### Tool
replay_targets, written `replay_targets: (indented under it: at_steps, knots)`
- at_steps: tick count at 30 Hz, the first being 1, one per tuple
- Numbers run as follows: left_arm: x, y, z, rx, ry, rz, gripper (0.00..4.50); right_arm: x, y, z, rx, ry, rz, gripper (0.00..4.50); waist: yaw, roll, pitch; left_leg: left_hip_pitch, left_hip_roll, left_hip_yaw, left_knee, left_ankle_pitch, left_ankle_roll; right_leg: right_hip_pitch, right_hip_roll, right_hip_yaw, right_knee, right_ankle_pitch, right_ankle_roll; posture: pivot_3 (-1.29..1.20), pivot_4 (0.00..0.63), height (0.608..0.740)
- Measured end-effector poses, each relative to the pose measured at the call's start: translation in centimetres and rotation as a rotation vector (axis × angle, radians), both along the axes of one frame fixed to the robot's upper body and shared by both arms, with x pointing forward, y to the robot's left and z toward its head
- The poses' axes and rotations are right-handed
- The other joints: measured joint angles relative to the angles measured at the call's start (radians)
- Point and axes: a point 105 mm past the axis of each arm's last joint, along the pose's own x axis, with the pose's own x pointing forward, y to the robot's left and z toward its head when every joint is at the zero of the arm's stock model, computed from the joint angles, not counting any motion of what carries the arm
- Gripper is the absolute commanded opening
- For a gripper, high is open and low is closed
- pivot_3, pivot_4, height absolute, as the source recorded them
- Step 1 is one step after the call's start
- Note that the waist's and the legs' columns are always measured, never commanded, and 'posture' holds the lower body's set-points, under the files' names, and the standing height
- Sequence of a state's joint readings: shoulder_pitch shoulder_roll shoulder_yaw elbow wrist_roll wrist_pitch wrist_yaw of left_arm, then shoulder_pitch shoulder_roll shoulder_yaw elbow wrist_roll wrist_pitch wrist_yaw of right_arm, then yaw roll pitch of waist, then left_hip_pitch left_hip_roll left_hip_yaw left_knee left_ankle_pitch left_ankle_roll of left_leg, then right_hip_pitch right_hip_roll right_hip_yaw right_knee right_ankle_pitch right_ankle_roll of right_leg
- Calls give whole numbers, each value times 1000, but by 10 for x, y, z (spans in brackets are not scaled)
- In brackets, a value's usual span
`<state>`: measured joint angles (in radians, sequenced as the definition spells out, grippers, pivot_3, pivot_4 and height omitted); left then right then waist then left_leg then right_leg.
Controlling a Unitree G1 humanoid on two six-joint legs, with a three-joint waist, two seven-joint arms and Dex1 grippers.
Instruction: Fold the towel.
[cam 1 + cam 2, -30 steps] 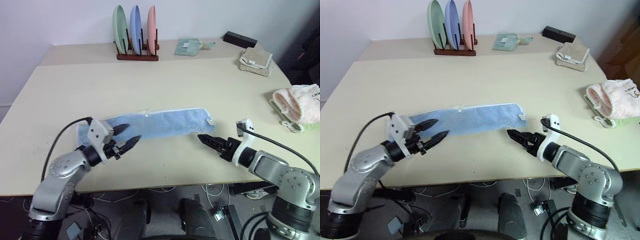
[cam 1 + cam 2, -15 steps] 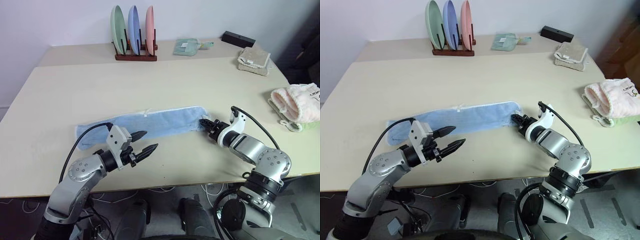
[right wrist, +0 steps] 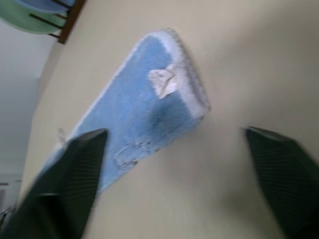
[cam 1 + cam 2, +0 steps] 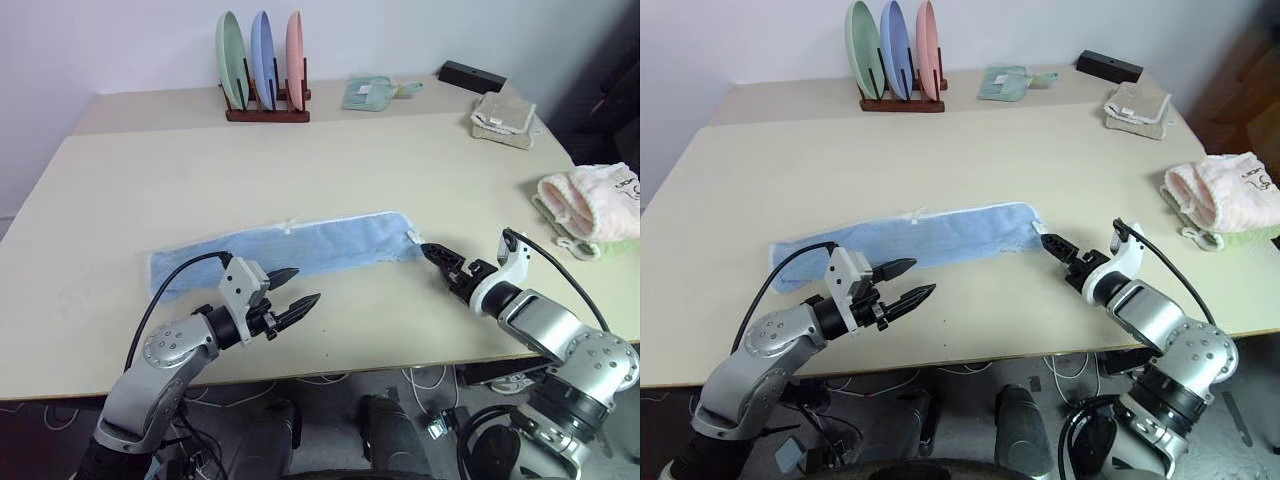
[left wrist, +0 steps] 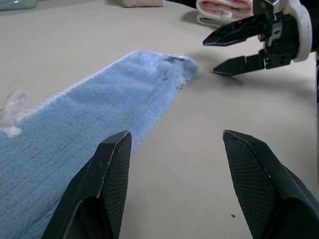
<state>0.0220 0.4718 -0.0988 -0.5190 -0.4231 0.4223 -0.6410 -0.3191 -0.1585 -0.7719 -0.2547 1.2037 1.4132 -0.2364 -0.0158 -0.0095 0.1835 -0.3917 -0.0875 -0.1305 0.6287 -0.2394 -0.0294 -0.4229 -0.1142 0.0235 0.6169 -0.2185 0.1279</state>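
The table (image 4: 400, 160) bears the towel (image 4: 300, 245), a long folded strip lying mid-table. The left gripper (image 4: 290, 290), fingers spread and empty, hides part of its near edge; the right gripper (image 4: 440, 262), fingers spread, points at its right end.

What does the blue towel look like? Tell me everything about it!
The towel is light blue, fluffy terry cloth with whitish edging. It lies flat on the table as one long narrow strip. A small white loop sticks out along its far edge, and a small white tag sits near its right end. Neither gripper touches it.
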Motion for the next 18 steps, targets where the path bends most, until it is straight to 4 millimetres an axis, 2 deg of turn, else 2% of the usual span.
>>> replay_targets:
  at_steps: [12, 16, 18]
  knots:
    - [-1, -1, 0, -2, -4, -11, 2959, 0, 3, -1, -11, 25, -24, 4464, 2, 0, 0, 0, 0, 0, 0, 0, 0, 0, 0, 0, 0, -1, -1, 0, 150, 740]
    - [4, -3, 4, 4, -28, -16, 2959, 31, 38, 2, 100, 42, 1, 4464, -20, 0, -1, 1, 2, 0, 0, 0, 0, 0, 3, 1, 0, 0, -2, 0, 150, 740]
    - [4, -4, 5, 5, -31, -17, 2959, 37, 50, 4, 104, 47, 35, 4464, -21, 1, -1, 1, 3, 0, -1, 0, 0, 0, 3, 1, 0, 0, -1, 0, 150, 740]
